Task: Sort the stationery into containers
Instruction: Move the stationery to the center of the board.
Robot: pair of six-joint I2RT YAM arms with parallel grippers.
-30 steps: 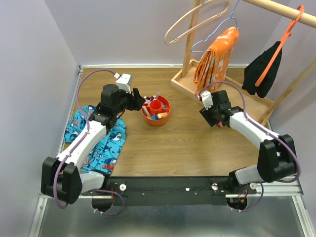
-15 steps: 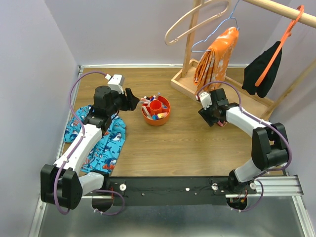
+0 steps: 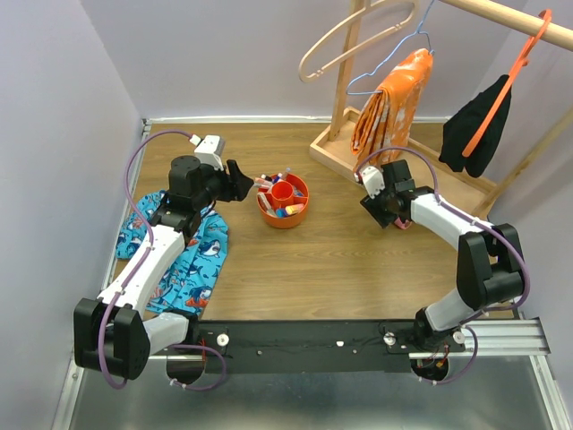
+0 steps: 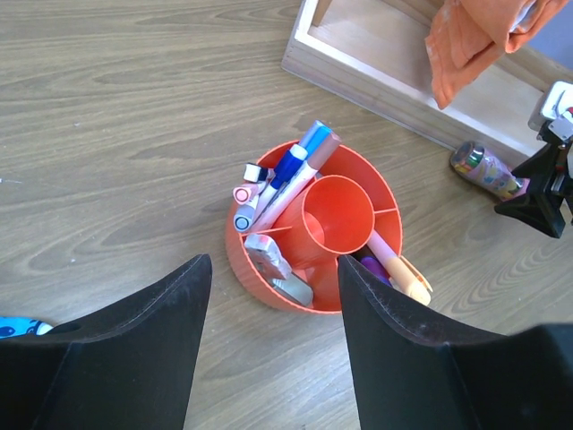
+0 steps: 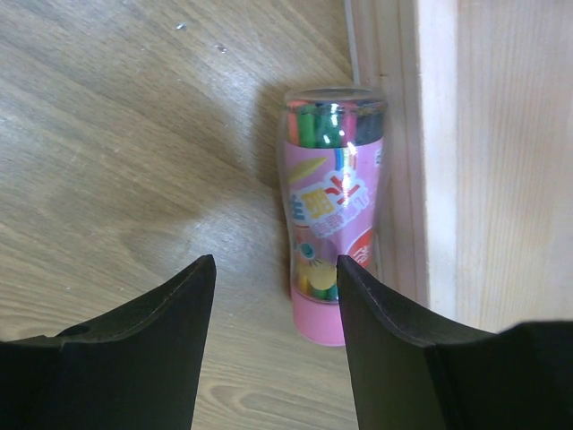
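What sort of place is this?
Probably a lab test cell: plain panels box in a wood-top table, robot arms on a rail, staged props like a clothes rack and red bowl.

overhead from behind, looking down on the whole counter (image 3: 340,269); wrists close, angled down; red-orange bowl (image 3: 285,224) shared overhead and left.

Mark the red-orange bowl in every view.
Top external: red-orange bowl near the picture's middle.
Left wrist: the bowl at centre, just below the middle.
Right wrist: not in it.
Shared landmark: wooden rack base, upper right in left wrist, right edge in right wrist.
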